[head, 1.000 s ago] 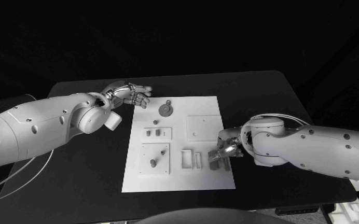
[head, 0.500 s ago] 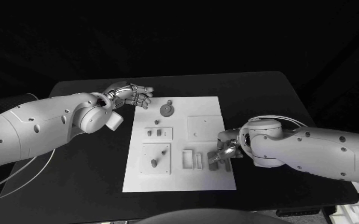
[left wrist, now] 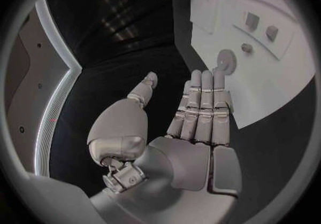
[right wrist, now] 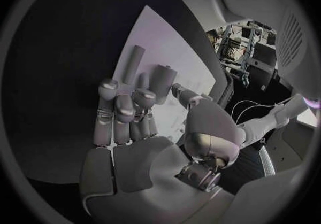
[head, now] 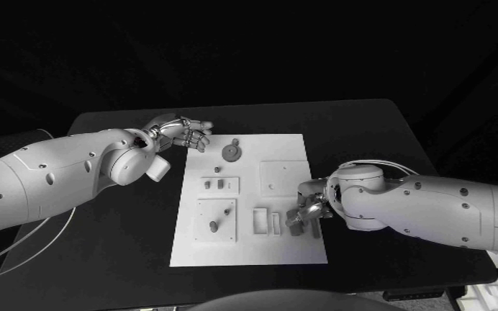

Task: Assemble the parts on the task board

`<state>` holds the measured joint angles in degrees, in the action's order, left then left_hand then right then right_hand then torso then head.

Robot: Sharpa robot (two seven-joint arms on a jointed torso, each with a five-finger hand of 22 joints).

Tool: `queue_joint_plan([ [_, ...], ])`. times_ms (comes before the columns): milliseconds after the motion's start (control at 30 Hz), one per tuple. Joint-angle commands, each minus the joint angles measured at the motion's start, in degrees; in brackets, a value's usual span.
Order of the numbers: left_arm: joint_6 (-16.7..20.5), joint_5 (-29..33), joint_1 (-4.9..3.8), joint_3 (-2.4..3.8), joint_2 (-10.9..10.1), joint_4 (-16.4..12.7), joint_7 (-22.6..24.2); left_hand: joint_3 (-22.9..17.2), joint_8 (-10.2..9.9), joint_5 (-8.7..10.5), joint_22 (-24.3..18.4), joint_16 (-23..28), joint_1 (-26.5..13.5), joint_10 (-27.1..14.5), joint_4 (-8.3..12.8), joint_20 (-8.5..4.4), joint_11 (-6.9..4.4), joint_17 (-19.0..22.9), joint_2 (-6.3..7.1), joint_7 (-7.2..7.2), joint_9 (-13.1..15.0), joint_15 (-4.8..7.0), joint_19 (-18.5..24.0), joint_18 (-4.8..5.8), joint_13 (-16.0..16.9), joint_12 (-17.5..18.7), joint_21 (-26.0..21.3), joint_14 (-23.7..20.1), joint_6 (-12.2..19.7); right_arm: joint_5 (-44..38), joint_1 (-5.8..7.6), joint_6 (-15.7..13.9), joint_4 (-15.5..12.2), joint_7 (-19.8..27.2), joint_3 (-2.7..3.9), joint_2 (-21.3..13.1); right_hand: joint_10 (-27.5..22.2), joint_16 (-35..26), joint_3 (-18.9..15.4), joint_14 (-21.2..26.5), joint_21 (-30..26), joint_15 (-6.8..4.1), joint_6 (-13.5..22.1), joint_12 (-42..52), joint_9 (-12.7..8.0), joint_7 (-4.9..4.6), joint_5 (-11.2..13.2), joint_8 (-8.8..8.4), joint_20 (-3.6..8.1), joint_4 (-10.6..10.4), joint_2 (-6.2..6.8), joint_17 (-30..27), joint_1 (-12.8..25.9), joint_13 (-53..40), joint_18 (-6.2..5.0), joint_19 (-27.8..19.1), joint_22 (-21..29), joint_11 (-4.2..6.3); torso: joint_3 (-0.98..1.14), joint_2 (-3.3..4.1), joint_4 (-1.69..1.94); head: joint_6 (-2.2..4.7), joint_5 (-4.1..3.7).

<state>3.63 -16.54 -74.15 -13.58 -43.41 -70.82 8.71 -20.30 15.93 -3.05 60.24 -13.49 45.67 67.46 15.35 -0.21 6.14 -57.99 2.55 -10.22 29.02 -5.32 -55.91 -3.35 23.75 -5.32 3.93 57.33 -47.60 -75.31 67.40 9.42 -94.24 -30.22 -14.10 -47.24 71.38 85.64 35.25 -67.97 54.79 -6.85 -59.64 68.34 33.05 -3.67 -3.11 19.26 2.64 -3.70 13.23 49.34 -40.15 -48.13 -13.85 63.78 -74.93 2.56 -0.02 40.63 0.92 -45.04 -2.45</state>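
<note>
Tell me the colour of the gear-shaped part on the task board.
Grey, clearest in the head view: gear-shaped part on the white task board.

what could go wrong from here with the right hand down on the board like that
The right hand works low at the task board edge, its fingers among the small parts; a slip might knock a neighbouring piece loose. Pressing there might also shift the board on the black table. The left hand hovers open off the board's far corner, near the gear, so it isn't steadying anything.

My bench point(head: 124, 239) is plain black. The task board point(head: 249, 250) on it is white, its small parts point(head: 230, 153) grey. My arms point(head: 62, 174) are white, and my left hand point(head: 183, 132) and right hand point(head: 308, 210) silver.
</note>
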Motion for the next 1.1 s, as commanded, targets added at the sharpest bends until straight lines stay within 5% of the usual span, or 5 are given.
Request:
queue_joint_plan([
  [33,-1.04,-0.08,-0.02,0.04,0.07,-0.19,0.23,0.33,-0.04,0.05,-0.06,0.39,-0.54,-0.01,0.05,-0.13,-0.34,-0.07,0.12,-0.16,-0.07,-0.02,-0.15,-0.71,0.06,-0.22,0.07,0.31,-0.38,-1.77,-0.16,0.29,0.43,-0.28,-0.10,0.60,0.35,0.33,-0.53,-0.37,0.34,0.09,-0.24,0.19,-0.04,-0.09,0.30,-0.42,0.41,0.27,-0.71,0.07,-0.13,-0.11,-1.15,-0.19,-0.69,0.12,0.00,0.03,-0.02,0.14,0.00],
  [467,-1.32,-0.10,-0.02,0.04,-0.06,-0.30,0.01,0.33,-0.07,0.06,-0.07,0.39,-0.53,0.00,0.11,-0.14,-0.35,-0.08,0.17,-0.17,-0.09,-0.02,-0.14,-0.72,0.07,-0.22,0.07,0.31,-0.34,-2.79,-0.16,-0.12,1.00,-0.41,-0.09,1.50,0.28,0.33,-2.94,-0.20,0.49,0.32,-0.20,-0.12,0.01,-0.19,0.14,-0.81,0.29,6.17,-4.81,0.08,-2.17,-0.66,-1.15,-0.79,-0.68,0.03,-0.02,0.03,-0.03,0.36,0.24],
  [600,-1.39,-0.15,-0.02,0.04,-0.15,-0.32,-0.10,0.33,-0.09,0.07,-0.08,0.39,-0.52,0.00,0.14,-0.14,-0.35,-0.09,0.19,-0.17,-0.11,-0.01,-0.14,-0.72,0.07,-0.23,0.08,0.31,-0.32,-2.15,-0.16,-0.59,0.86,-0.42,-0.09,1.50,0.33,0.22,-3.76,-0.22,0.54,0.58,-0.43,-0.37,-0.30,-0.32,-0.29,-1.19,-0.19,13.05,-8.75,0.08,-3.24,-0.86,-1.15,-1.01,-0.66,-0.10,-0.01,0.03,-0.02,0.35,0.30],
  [733,-1.37,-0.24,-0.02,0.04,-0.21,-0.33,-0.24,0.33,-0.10,0.07,-0.08,0.39,-0.51,0.00,0.17,-0.14,-0.35,-0.09,0.22,-0.18,-0.12,-0.01,-0.13,-0.72,0.08,-0.23,0.08,0.31,-0.30,0.09,-0.16,-1.60,0.50,-1.00,-0.09,1.46,0.49,0.12,-3.01,-0.36,0.50,0.78,-0.97,-0.60,-0.56,-0.25,-0.37,-1.37,-0.42,17.24,-11.83,0.07,-3.39,-0.96,-1.15,-0.84,-0.52,-0.07,0.01,0.05,-0.05,0.34,0.31],
  [1100,-1.49,-0.37,-0.02,0.04,-0.25,-0.24,-0.42,0.33,-0.12,0.07,-0.09,0.40,-0.50,-0.02,0.22,-0.14,-0.34,-0.11,0.26,-0.19,-0.14,-0.02,-0.12,-0.72,0.08,-0.22,0.08,0.30,-0.27,8.14,-0.12,-6.08,-0.40,-0.09,-0.05,0.48,0.69,-0.03,-2.52,-0.41,0.37,0.96,-1.83,-0.95,-0.72,-0.10,-0.40,-1.35,-0.69,18.72,-12.76,0.05,-1.82,-0.94,-1.15,-0.73,-0.35,0.08,0.04,0.06,-0.11,0.30,0.53],
])
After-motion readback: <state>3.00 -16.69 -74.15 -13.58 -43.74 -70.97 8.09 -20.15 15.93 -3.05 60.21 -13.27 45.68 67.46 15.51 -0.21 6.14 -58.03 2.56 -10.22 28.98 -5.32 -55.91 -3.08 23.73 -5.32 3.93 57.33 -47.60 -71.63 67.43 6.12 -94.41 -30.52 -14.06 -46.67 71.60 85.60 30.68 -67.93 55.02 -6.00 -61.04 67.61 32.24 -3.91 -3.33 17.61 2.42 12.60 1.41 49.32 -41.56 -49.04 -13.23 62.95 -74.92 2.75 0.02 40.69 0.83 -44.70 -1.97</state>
